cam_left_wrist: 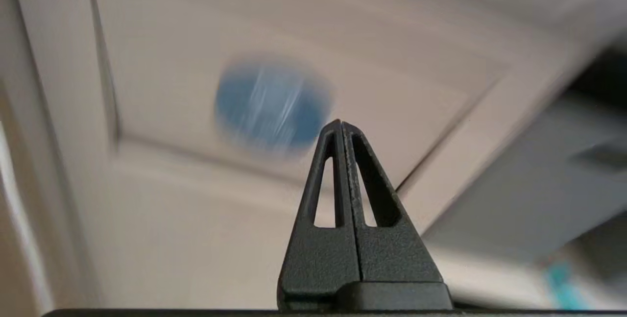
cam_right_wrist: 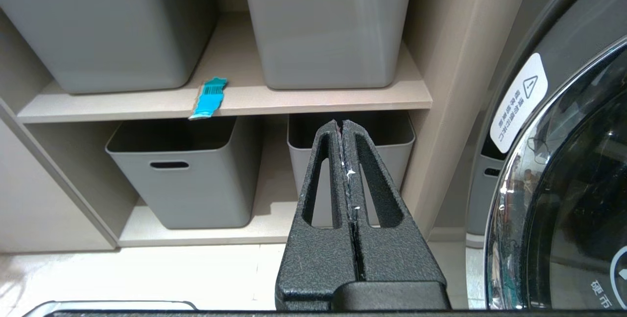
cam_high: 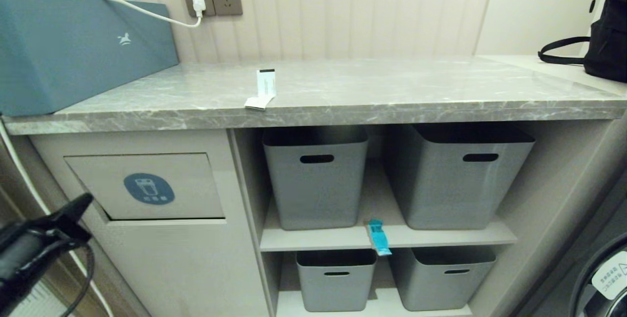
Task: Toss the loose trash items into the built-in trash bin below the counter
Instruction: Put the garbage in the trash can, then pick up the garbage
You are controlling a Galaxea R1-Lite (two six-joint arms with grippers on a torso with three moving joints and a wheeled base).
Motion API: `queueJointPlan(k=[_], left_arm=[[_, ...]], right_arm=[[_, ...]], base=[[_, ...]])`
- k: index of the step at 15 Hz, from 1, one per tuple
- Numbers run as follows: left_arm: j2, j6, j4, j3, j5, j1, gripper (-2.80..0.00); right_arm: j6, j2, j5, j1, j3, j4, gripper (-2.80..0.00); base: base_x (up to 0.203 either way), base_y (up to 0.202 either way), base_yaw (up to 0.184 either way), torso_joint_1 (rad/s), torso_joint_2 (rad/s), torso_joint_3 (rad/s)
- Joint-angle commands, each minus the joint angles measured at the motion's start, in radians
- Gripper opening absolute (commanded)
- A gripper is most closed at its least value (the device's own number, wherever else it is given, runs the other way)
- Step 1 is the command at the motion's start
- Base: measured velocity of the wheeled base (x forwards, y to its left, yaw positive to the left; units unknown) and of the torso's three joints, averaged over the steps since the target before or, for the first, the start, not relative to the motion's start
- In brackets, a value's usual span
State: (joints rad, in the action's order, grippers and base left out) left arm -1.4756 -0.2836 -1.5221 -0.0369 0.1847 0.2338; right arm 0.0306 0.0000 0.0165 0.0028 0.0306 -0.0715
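On the grey marble counter (cam_high: 392, 86) against the panelled wall, your white paper strip (cam_high: 264, 86) lies near the front edge; the teal wrapper (cam_high: 378, 236) overhangs the shelf. Your left gripper (cam_left_wrist: 341, 123), pressed closed and empty, faces the bin flap (cam_high: 147, 187).

Ribbed beige wall panelling (cam_high: 343, 13) behind; pale floor (cam_right_wrist: 171, 273) below.

Landmark: counter (cam_high: 392, 86). Paper strip (cam_high: 263, 89) lies on it near the front edge; long box (cam_high: 73, 47) at its left end. Below left, trash bin flap (cam_high: 147, 187). Below right, shelf (cam_high: 392, 238) holds two baskets (wrapper (cam_high: 378, 237) between them, overhanging the edge).
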Motion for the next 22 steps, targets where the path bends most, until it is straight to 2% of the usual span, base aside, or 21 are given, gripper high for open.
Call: queueJointPlan(k=[1,3,5,6,8,10,12,14,16,17,18,20,21,22], left_arm=[[0.247,-0.009,-0.008,0.004,0.077,0.058,-2.80],[0.332,-0.021,-0.008,-0.120,0.292,0.200,-2.80],[0.335,-0.026,0.000,-0.301,0.404,0.225,-2.80],[0.327,-0.028,0.028,-0.404,0.450,0.231,0.00],[0.272,-0.032,0.135,-0.609,0.520,0.232,0.00],[0.150,-0.048,0.229,-0.795,0.614,0.195,0.00],[0.002,-0.067,0.265,-1.002,0.719,0.119,0.00],[-0.162,-0.091,0.280,-1.232,0.782,0.036,0.00],[-0.311,-0.147,0.302,-1.481,0.830,-0.057,0.00],[-0.371,-0.172,0.349,-1.593,0.858,-0.111,0.00],[-0.413,-0.192,0.458,-1.672,0.881,-0.181,0.00],[-0.434,-0.179,0.719,-1.709,0.893,-0.246,0.00],[-0.433,-0.130,0.866,-1.707,0.875,-0.269,0.00],[-0.430,-0.062,1.013,-1.714,0.823,-0.298,0.00]], right_arm=[[0.000,0.000,0.000,0.000,0.000,-0.001,-2.80],[0.000,0.000,0.000,0.002,0.000,-0.001,-2.80],[0.000,0.000,0.000,0.002,0.000,-0.001,-2.80],[0.000,0.000,0.000,0.000,0.000,-0.001,-2.80],[0.000,0.000,0.000,0.000,0.000,-0.001,-2.80],[0.000,0.000,0.000,0.000,0.000,-0.001,-2.80],[0.000,0.000,0.000,0.000,0.000,-0.001,-2.80],[0.000,0.000,0.000,0.000,0.000,-0.001,-2.80],[0.000,0.000,0.000,0.000,0.000,-0.001,-2.80],[0.000,0.000,0.000,0.000,0.000,-0.001,-2.80],[0.000,0.001,0.000,0.001,0.000,-0.001,-2.80],[0.000,0.000,0.000,0.000,0.000,-0.001,-2.80],[0.000,0.002,0.000,0.000,0.000,-0.001,-2.80],[0.000,0.000,0.000,0.000,0.000,-0.001,-2.80]], base=[[0.000,0.000,0.000,0.000,0.00,0.000],[0.000,0.000,0.000,0.000,0.00,0.000],[0.000,0.000,0.000,0.000,0.00,0.000],[0.000,0.000,0.000,0.000,0.00,0.000],[0.000,0.000,0.000,0.000,0.00,0.000],[0.000,0.000,0.000,0.000,0.00,0.000],[0.000,0.000,0.000,0.000,0.00,0.000],[0.000,0.000,0.000,0.000,0.00,0.000],[0.000,0.000,0.000,0.000,0.00,0.000],[0.000,0.000,0.000,0.000,0.00,0.000],[0.000,0.000,0.000,0.000,0.00,0.000],[0.000,0.000,0.000,0.000,0.00,0.000],[0.000,0.000,0.000,0.000,0.00,0.000],[0.000,0.000,0.000,0.000,0.00,0.000]])
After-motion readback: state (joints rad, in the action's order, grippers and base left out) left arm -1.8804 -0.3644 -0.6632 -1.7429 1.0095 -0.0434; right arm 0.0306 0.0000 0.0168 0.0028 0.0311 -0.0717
